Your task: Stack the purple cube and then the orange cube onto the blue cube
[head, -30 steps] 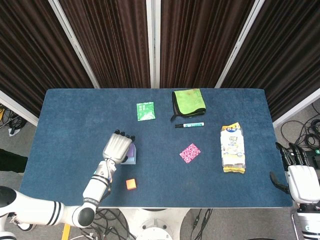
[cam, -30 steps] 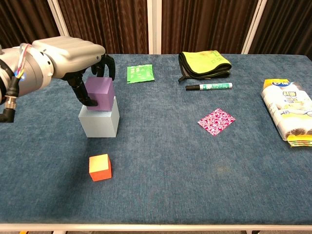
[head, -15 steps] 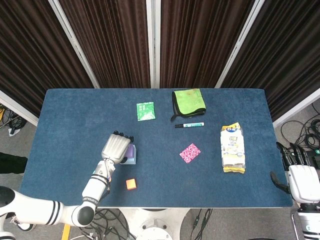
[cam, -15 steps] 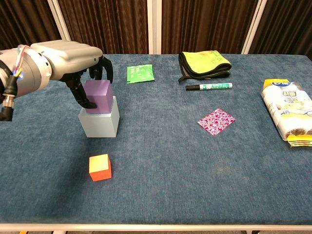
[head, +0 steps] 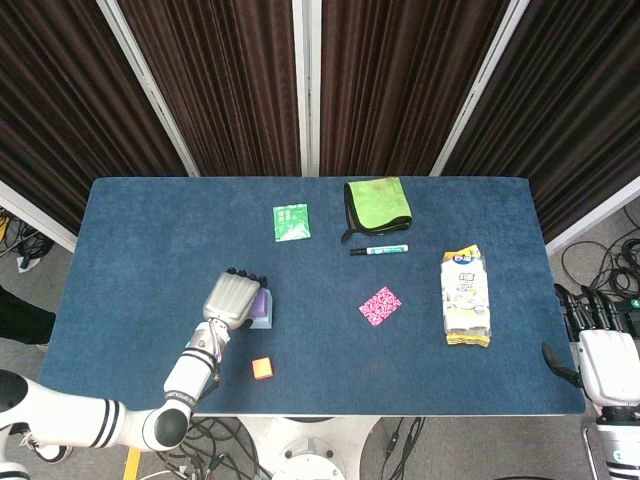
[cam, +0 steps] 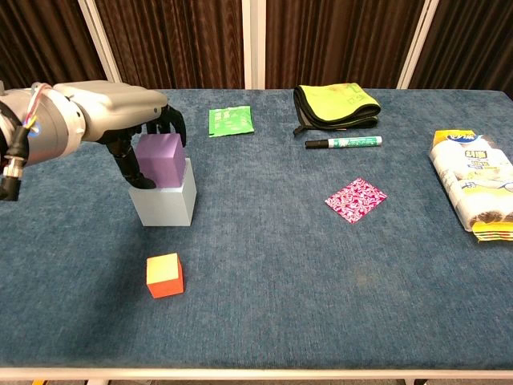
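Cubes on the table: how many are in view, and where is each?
3. The blue cube stands left of centre; the purple cube sits on top of it, with the left hand around it; the orange cube lies alone nearer the front edge. None seems hidden.

Robot lab: blue-clothed table (head: 150, 230), dark curtains (head: 400, 80), floor cables (head: 610, 265).

Both views are bright and evenly lit from above, with no glare. Shadows are soft and short: a faint one lies under the left hand (cam: 120, 108) and beside the cubes. Focus is sharp throughout; the dark curtains (head: 400, 80) keep their folds.
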Motion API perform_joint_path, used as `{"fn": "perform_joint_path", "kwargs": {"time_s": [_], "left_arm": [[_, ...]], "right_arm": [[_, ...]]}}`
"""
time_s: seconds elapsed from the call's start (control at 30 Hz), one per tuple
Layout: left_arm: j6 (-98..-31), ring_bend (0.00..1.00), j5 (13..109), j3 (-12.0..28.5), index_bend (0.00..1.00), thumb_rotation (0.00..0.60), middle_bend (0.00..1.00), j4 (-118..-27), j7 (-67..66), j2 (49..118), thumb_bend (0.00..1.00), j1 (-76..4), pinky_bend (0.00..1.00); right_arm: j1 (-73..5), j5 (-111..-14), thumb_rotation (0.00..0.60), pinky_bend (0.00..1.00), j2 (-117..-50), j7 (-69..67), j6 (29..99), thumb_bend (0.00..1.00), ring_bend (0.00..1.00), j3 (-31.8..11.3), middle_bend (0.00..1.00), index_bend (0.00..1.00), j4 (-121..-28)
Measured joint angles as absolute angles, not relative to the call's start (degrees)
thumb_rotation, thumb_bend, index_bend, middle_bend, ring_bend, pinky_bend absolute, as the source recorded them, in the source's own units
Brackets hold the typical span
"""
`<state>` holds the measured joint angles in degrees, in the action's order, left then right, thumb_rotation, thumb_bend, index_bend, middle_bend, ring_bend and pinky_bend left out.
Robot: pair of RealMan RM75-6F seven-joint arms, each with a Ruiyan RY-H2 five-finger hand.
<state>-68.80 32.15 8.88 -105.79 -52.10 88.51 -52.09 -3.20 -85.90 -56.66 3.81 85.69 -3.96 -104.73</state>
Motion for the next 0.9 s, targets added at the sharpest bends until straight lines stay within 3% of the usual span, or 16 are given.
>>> {"fn": "perform_joint_path", "kwargs": {"time_s": [0.1, 0.47, 0.9], "left_arm": [[-68.8, 0.23, 32.3, 9.3, 0.26, 0.6, 0.29, -106.3, -51.2, 88.0, 0.2, -52.2, 0.26], [-70.1, 0.2, 31.6, 10.0, 0.22, 0.6, 0.26, -112.2, -51.1, 83.9, 0.17, -52.7, 0.24], [-71.8, 0.2, 32.1, 9.7, 0.24, 0.6, 0.26, -120.0, -48.5, 72.4, 0.17, -51.0, 0.24]], "right_arm": [[-3.2, -85.9, 0.6, 0.0, -56.6, 3.6, 85.7, 0.27, 0.0, -4.0, 0.16, 0.02, -104.7], [-3.1, -86.0, 0.6, 0.0, -56.5, 3.3, 85.8, 0.27, 0.0, -3.9, 0.16, 0.02, -104.6], [-3.4, -85.8, 0.6, 0.0, -56.6, 3.6, 85.2, 0.26, 0.0, -3.9, 0.16, 0.02, -104.8]]}}
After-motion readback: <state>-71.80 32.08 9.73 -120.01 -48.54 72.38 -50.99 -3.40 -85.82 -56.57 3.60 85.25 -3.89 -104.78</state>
